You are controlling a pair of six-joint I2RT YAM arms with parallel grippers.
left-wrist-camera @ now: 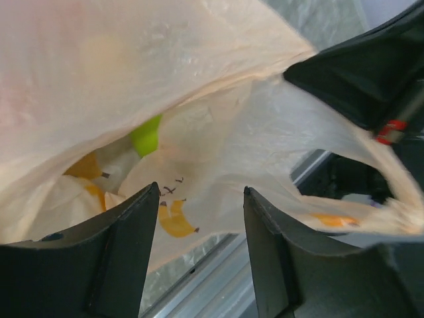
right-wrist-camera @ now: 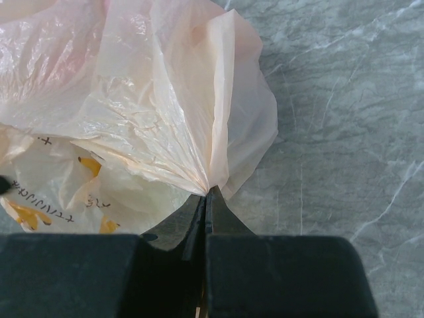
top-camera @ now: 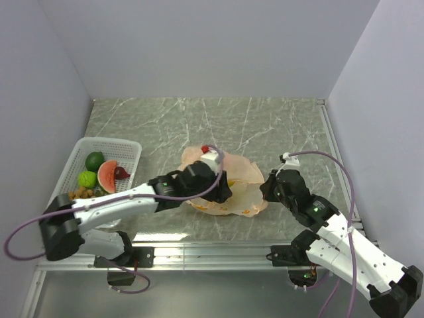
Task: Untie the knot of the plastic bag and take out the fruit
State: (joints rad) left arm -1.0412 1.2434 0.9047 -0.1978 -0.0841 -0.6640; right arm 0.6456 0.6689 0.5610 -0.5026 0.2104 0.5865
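Observation:
The pale-peach plastic bag [top-camera: 238, 173] lies crumpled mid-table, its mouth spread toward the left arm. My left gripper [top-camera: 222, 190] hangs over the bag's near left part. In the left wrist view it [left-wrist-camera: 201, 189] is open, with the printed film just beyond the fingertips and nothing between them. One green fruit [left-wrist-camera: 147, 136] shows inside the bag [left-wrist-camera: 218, 132]. My right gripper [top-camera: 267, 188] is at the bag's right edge. In the right wrist view it [right-wrist-camera: 209, 193] is shut on a gathered fold of the bag [right-wrist-camera: 152, 99]. The knot is hidden.
A white lattice basket [top-camera: 129, 147] at the left holds two green fruits [top-camera: 95, 160], a watermelon slice [top-camera: 107, 176], a dark red piece [top-camera: 121, 173] and tan berries [top-camera: 79, 193]. Grey walls close in left, right and behind. A metal rail [top-camera: 212, 250] runs along the near edge.

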